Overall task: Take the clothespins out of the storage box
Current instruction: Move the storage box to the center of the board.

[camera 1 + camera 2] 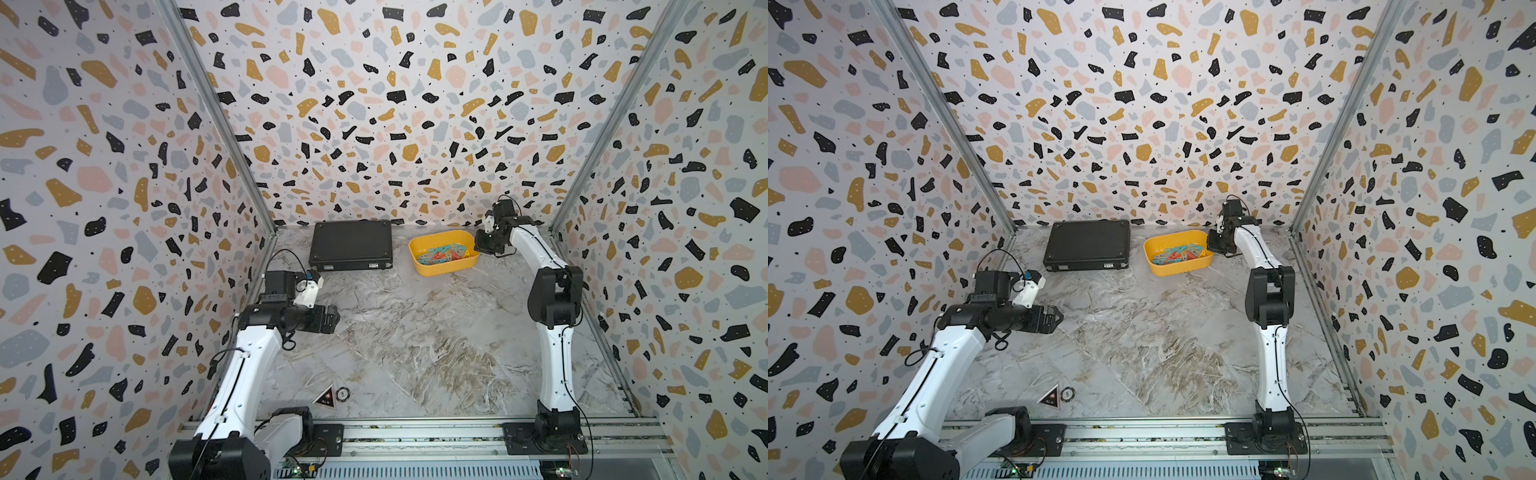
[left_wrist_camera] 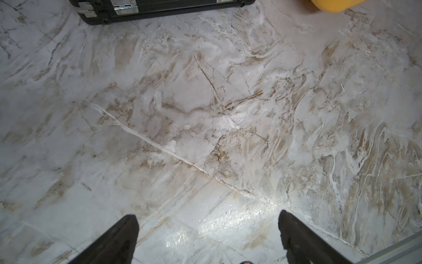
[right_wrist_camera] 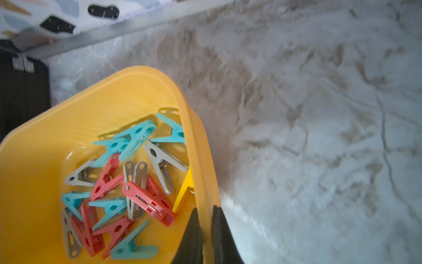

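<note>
Yellow plastic storage box at one o'clock is holding teal, red, grey clothespins; right gripper is clamping its wall, left gripper gaping.

Each arm is built of smooth white plastic shells linked by boxy matte-black joint housings. Thin black cables trace the shells, clipped by small white ties. White printed brackets sit at the wrists. The gripper fingers are tapered black wedges. Black bolted base plates anchor both.
</note>
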Controlling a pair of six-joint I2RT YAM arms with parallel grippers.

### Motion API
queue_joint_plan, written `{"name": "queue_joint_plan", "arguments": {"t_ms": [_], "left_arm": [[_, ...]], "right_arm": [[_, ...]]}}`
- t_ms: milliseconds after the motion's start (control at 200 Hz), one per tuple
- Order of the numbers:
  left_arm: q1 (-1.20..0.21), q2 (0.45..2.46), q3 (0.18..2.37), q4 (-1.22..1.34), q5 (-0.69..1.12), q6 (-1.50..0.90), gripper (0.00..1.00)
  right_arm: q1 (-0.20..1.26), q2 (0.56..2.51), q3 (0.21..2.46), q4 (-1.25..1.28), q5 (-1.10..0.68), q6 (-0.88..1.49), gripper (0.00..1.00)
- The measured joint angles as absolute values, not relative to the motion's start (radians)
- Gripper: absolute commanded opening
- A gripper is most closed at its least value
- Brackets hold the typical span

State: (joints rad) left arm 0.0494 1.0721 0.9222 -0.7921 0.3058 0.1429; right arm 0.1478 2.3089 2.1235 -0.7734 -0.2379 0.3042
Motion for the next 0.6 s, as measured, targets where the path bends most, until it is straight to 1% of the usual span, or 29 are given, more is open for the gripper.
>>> {"name": "queue_joint_plan", "arguments": {"t_ms": [175,295,441,601], "left_arm": [[0.049,1.072,0.921,-0.793,0.306,0.144,1.0],[0.049,1.071,0.92,-0.793,0.307,0.146,1.0],[0.049,1.071,0.92,-0.793,0.307,0.146,1.0],[0.049,1.071,0.92,-0.792,0.307,0.147,1.0]], "right_arm": [[0.224,2.035,1.761,-0.76,-0.207,0.292,0.0],[0.272,1.892,1.556,-0.757,-0.196,0.29,0.0],[0.329,1.745,1.364,-0.752,-0.183,0.296,0.0],[0.42,1.61,1.217,-0.74,-0.175,0.31,0.0]]}}
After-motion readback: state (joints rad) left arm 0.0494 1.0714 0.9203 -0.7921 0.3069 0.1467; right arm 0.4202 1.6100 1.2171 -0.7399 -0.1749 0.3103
